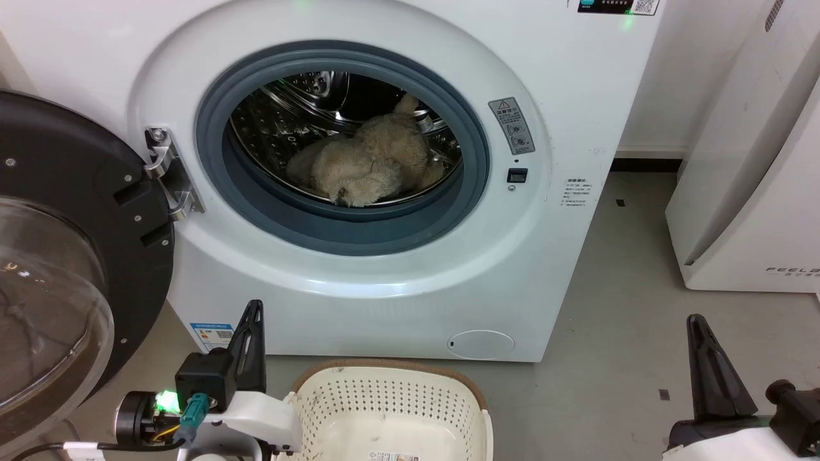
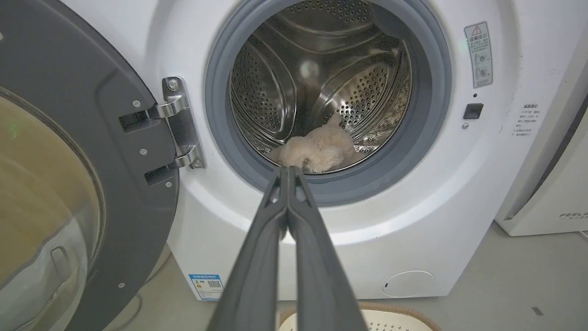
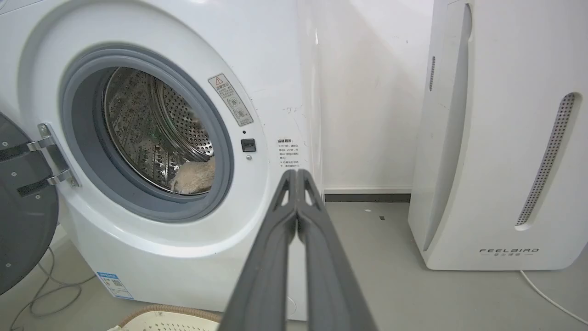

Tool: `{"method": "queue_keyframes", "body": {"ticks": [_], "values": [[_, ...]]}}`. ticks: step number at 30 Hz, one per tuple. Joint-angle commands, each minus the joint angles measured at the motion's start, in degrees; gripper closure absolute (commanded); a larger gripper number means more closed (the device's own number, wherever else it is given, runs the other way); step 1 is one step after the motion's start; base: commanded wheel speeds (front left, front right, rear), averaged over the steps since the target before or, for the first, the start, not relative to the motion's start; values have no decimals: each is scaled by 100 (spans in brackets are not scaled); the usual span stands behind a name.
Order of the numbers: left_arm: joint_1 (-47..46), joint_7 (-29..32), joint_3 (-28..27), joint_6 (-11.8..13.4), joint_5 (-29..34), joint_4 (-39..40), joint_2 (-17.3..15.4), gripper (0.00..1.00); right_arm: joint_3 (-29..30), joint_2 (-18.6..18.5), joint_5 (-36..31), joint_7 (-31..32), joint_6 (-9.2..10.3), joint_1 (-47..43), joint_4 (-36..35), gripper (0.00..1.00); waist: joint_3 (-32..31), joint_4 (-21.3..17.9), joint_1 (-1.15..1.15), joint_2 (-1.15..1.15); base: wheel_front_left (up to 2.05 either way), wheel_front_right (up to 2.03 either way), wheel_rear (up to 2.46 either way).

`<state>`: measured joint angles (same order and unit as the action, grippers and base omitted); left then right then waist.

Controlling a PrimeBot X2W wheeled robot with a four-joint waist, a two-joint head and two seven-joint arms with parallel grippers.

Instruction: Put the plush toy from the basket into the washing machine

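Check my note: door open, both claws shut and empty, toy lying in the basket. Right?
No. The head view shows the toy inside the washer, not in the basket. The door is open; the left claw and right claw are shut and empty.

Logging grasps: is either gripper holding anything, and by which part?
Nothing: left gripper and right gripper are shut, empty; plush toy lies in the washing machine.

The plush toy (image 1: 368, 163) lies in the steel drum (image 1: 275, 121) of the washing machine (image 1: 564, 128) — its door (image 1: 70, 211) stands open at left. Below, the basket (image 1: 384, 400) sits on the floor (image 1: 608, 333) between the left gripper (image 1: 255, 307) and right gripper (image 1: 695, 323).
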<state>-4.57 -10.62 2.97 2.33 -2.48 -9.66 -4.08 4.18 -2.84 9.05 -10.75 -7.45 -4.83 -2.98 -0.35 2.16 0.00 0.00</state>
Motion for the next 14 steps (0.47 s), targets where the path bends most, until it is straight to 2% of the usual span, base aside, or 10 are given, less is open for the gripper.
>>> {"method": "queue_keyframes", "body": {"ticks": [1, 14], "values": [[96, 22, -24, -31, 56, 49, 21, 100, -24, -1, -34, 31, -1, 84, 24, 100, 0, -3, 0, 0, 0, 0, 0], [149, 175, -64, -61, 84, 184, 35, 100, -82, -1, -162, 184, -1, 142, 64, 100, 5, -34, 0, 0, 0, 0, 0]]}}
